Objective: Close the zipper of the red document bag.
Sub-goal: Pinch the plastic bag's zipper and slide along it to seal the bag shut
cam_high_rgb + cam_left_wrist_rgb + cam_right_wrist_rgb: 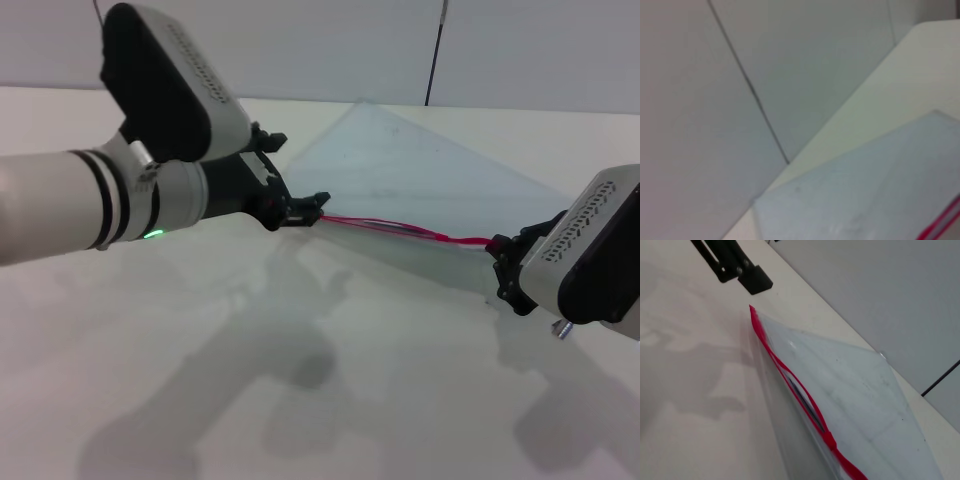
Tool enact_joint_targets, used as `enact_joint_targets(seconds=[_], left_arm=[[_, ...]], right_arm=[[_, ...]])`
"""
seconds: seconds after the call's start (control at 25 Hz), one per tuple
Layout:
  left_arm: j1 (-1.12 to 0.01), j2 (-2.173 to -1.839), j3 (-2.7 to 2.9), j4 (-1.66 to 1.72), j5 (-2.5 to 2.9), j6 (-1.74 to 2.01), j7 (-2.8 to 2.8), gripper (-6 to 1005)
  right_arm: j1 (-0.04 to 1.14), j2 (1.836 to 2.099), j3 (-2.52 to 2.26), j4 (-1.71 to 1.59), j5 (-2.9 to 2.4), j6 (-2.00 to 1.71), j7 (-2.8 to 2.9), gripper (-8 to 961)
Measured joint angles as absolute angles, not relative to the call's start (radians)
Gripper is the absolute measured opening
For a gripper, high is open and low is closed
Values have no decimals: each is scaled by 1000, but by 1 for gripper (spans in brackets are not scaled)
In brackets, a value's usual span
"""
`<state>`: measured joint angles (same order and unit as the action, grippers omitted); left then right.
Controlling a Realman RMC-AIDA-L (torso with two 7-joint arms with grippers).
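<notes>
1. Table (200,400): plain white, smooth, w/ arm shadows across it; grey wall panels behind w/ a dark seam.
2. Left gripper (318,205), black fingers open at the left end of the zipper (400,229); in the right wrist view its tip sits just off the bag corner, so contact not certain.
3. Red document bag (420,180): flat, translucent pale blue-grey plastic, near edge lifted off the table between both grippers.
4. Zipper: thin red strip, tracks gaping mid-length.
5. Right gripper (497,247) at the strip's right end; shut, pinching it.
</notes>
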<state>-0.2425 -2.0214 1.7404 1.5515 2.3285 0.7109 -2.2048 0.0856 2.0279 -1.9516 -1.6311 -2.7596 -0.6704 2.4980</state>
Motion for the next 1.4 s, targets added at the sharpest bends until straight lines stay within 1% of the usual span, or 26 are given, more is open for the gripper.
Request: enact_joint_targets(seconds=[0.28,0.48,0.64,0.84,1.4], left_arm=[[-315,-2016,1739,1585,2397,853,-2190,861],[-414,-2024,1753,1595,2507,994,-2177,859],[-474,-2024,1772,1588,2538,1057,-2174,857],[-486,-2027,1808,1598,2602,1059,-2178,685],[-527,-2028,1939,1625,2639,1004,-2163,687]], right_arm=[[92,2028,-1955,-1640,-2755,-670,2498,20],[110,2027,-1957,-1640,-2749,-670,2501,19],[124,2028,-1961,-1637,-2746,-670,2503,17],[126,2028,-1967,-1636,-2746,-670,2504,16],[127,2026,-1959,-1633,-2733,-670,2505,16]])
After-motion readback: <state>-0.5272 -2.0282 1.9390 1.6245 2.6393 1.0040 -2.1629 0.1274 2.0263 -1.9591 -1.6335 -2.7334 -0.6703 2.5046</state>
